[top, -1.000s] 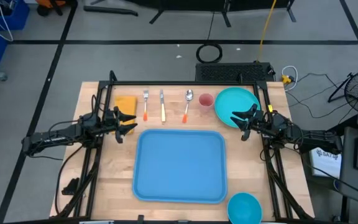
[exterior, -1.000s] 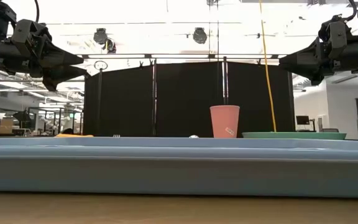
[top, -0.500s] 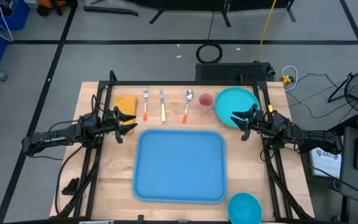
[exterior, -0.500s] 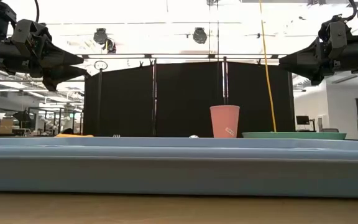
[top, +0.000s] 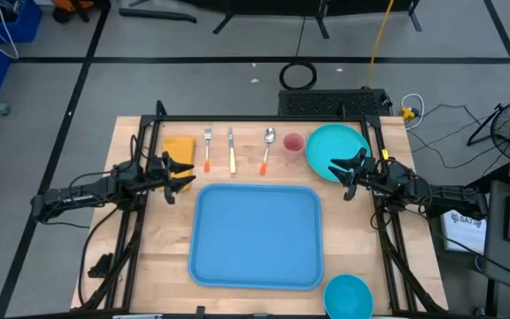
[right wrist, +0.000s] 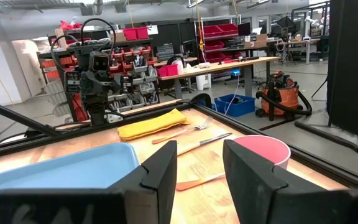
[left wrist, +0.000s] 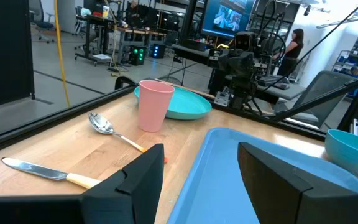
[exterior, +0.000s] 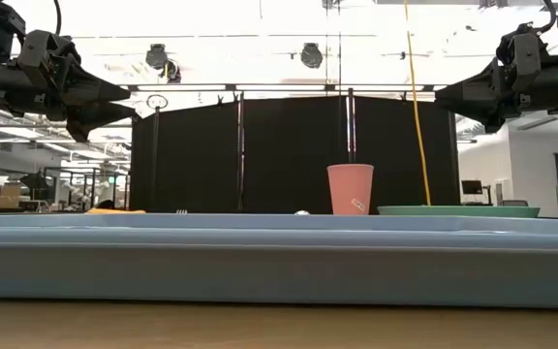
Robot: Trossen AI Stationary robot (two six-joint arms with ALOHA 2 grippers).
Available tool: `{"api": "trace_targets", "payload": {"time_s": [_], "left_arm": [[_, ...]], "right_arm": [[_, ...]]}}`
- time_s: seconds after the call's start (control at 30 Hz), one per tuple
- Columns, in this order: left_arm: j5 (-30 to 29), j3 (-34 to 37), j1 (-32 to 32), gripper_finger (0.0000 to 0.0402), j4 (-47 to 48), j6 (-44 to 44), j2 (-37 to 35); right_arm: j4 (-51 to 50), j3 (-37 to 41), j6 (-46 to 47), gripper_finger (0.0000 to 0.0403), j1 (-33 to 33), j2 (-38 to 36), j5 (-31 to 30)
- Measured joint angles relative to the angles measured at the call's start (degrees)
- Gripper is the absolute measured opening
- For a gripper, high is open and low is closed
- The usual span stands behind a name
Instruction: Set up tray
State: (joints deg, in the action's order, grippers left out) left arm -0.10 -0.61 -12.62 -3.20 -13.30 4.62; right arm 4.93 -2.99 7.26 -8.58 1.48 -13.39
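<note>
The tray point(top: 257, 236) lies flat in the middle of the wooden worktop point(top: 160, 239), in the lower centre of the high view, and nothing is on it. There is one tray only.

Above it in this view, along the far edge of the worktop, one row of things lies: one yellow cloth point(top: 179, 146) at the left, then one fork point(top: 208, 149), one knife point(top: 232, 151) and one spoon point(top: 266, 147), all three with orange or yellow handles, then one pink cup point(top: 293, 143) standing upright, and one round teal plate point(top: 336, 150) at the right. One blue bowl point(top: 348, 295) stands at the lower right of the frame, just beside the corner of the tray.

The left hand point(top: 181, 170) hangs above the worktop at the left of the tray, near the cloth. Its fingers are apart and hold nothing. The right hand point(top: 343, 172) hangs at the right of the tray, over the near edge of the plate, also with fingers apart and nothing between them. In the low view both hands are high above the tray, so nothing stands between them and it.
</note>
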Motion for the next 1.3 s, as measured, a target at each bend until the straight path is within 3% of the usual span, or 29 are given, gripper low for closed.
{"api": "trace_targets", "payload": {"time_s": [1.03, 1.3], "left_arm": [[0.0, 0.0, 0.0, 0.0209, 0.0, 0.0, 0.0], [-2.8, 0.0, 0.0, 0.0209, 0.0, 10.4, 0.0]], "right_arm": [[0.0, 0.0, 0.0, 0.0123, 0.0, 0.0, 0.0], [1.4, 0.0, 0.0, 0.0123, 0.0, 0.0, 0.0]]}}
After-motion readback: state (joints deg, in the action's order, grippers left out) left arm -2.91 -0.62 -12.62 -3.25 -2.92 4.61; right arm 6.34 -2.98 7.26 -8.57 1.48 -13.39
